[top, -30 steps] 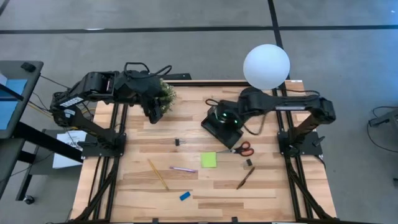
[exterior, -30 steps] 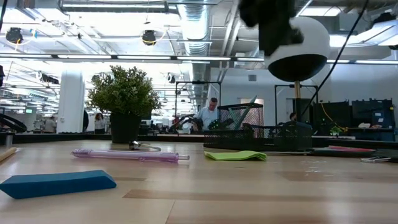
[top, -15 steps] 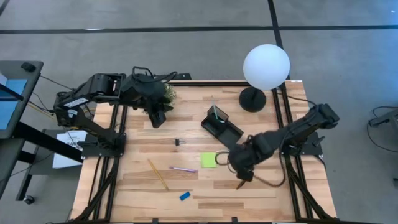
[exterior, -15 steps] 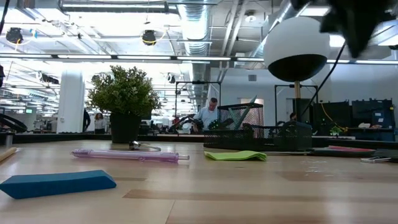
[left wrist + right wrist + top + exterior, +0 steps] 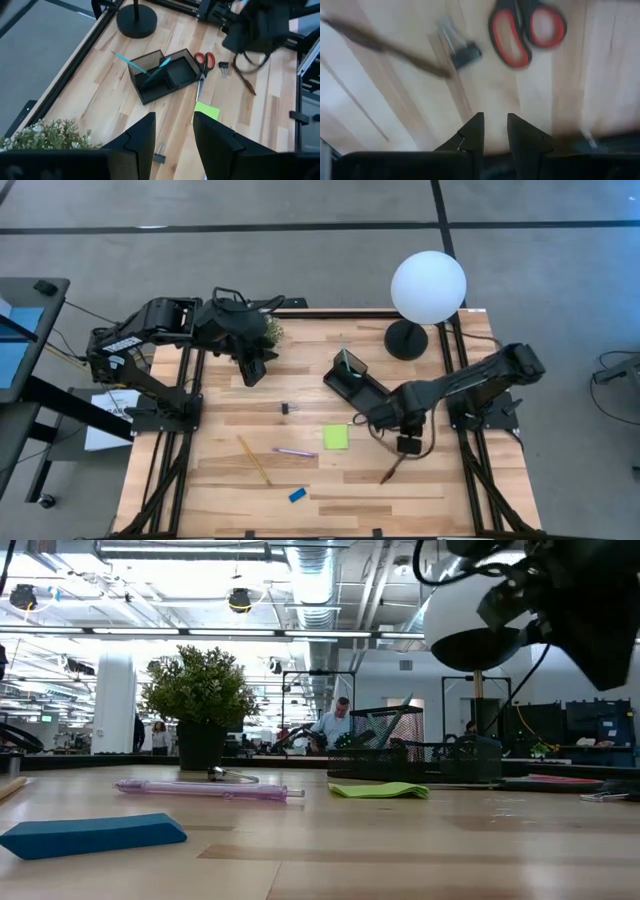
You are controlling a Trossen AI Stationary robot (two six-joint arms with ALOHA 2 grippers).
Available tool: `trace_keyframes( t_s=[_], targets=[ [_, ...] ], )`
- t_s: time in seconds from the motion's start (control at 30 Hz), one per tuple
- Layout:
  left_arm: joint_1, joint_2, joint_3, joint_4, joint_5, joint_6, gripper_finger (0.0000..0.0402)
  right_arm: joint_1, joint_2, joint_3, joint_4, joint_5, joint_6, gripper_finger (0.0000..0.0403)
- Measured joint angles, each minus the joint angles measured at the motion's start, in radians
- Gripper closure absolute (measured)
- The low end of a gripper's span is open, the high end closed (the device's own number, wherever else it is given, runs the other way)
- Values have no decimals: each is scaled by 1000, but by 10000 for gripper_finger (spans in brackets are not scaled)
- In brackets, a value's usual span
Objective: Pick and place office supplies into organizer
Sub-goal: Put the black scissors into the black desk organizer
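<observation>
The black organizer (image 5: pixel 355 380) stands mid-table with a teal pen (image 5: pixel 134 64) in it. In the right wrist view the red-handled scissors (image 5: pixel 527 27), a black clip (image 5: pixel 462 54) and a brown pen (image 5: pixel 385 47) lie flat on the wood. My right gripper (image 5: pixel 408 445) (image 5: pixel 494 122) hangs above them, pointing down, narrowly open and empty. A lime-green sticky-note pad (image 5: pixel 336 438), a pink pen (image 5: pixel 295 452), a yellow pencil (image 5: pixel 253 460), a blue eraser (image 5: pixel 297 495) and another clip (image 5: pixel 285 409) lie toward the near left. My left gripper (image 5: pixel 252 370) (image 5: pixel 173 117) waits open at the far left.
A lamp with a white globe (image 5: pixel 428 287) on a round black base (image 5: pixel 406 340) stands at the far right. A green potted plant (image 5: pixel 268 330) sits beside my left gripper. Bare wood runs along the near edge (image 5: pixel 400 500).
My right gripper has swung from above the organizer toward the table's near edge and sunk lower, rolling at the wrist. It now hangs over the scissors and the clip. Nothing on the table has moved.
</observation>
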Motion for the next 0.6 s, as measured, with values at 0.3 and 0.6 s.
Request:
trace_keyframes(
  t_s=[0.3, 0.6],
  targets=[
    [-1, 0, 0, -16, 0, -9, 274, 61, -174, -247, 309, 72, -53, 326],
    [-1, 0, 0, 2, -5, -34, 274, 137, -338, -441, 415, 76, -56, 326]
  ],
)
